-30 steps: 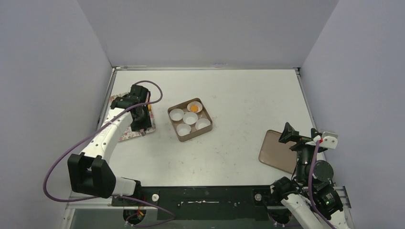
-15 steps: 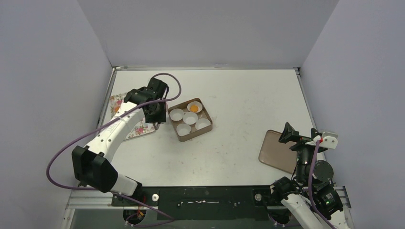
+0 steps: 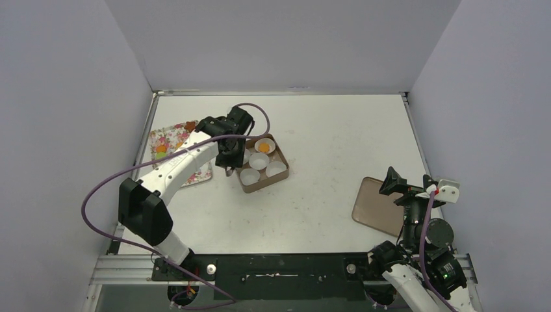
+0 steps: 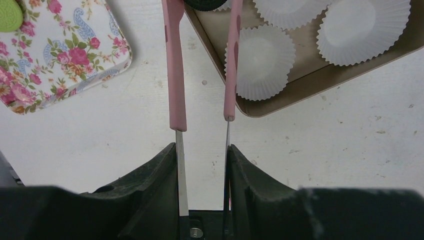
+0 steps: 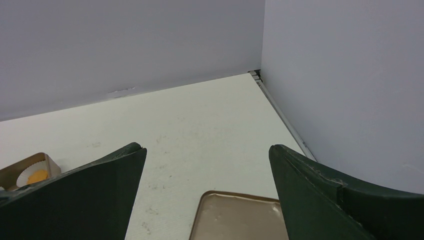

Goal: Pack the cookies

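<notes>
Left pincer (image 4: 202, 148) is squeezed onto a pair of pink tweezers (image 4: 175, 75). On my wrist feed their tips pinch a dark brown cookie (image 4: 202, 4) at the very top of the view, right at the left edge of the brown cardboard box (image 4: 272, 102). White paper cups (image 4: 260, 60) sit inside the box. On the overhead feed I can see that one of the far cups holds an orange cookie (image 3: 264, 147). Just left of the box, apart from it, lies the floral tray (image 4: 65, 55). A green cookie (image 4: 10, 15) rests on it at the corner of the wrist view, and from above I make out a second orange cookie (image 3: 160, 148) on it too. Right pincer (image 5: 206, 148) stands wide open and holds nothing. It hangs above the brown lid (image 5: 235, 215), which lies flat near the right side of the worktop (image 3: 325, 130), well apart from the box.
</notes>
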Tool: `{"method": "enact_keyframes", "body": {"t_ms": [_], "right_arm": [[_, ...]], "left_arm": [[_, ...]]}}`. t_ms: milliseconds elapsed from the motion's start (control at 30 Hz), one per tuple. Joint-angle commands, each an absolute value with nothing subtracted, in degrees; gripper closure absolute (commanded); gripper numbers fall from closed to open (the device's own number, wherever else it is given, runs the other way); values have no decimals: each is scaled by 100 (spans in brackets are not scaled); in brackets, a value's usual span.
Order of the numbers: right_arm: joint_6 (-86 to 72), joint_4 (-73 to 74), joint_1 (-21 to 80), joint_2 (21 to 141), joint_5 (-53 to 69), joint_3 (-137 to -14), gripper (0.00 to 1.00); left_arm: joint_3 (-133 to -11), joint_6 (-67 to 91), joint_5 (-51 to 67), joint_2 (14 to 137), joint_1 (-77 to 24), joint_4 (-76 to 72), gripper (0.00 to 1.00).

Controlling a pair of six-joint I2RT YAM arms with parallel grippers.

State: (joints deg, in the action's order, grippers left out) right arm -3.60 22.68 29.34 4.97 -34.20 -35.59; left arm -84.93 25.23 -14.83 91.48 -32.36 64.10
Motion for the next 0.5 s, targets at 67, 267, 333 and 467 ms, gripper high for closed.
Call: {"method": "enact_keyframes", "body": {"t_ms": [67,267,333,467], "right_arm": [[-290,2048,2979,448,-3425,-3537,0],[-290,2048,2986,441,-3419,-3538,0],[-290,2048,2979,431,-3428,-3533,0],[-289,2048,2987,422,-3433,-3533,0]], "left_arm": [[-8982,2432,-1820,9453,-3359,6562,79],[-9176,2322,-1828,9702,-3441,6537,78],[-9232,2292,-1822,9790,-3458,6523,78],[-9326,2259,-1859,9927,-3463,6558,78]]}}
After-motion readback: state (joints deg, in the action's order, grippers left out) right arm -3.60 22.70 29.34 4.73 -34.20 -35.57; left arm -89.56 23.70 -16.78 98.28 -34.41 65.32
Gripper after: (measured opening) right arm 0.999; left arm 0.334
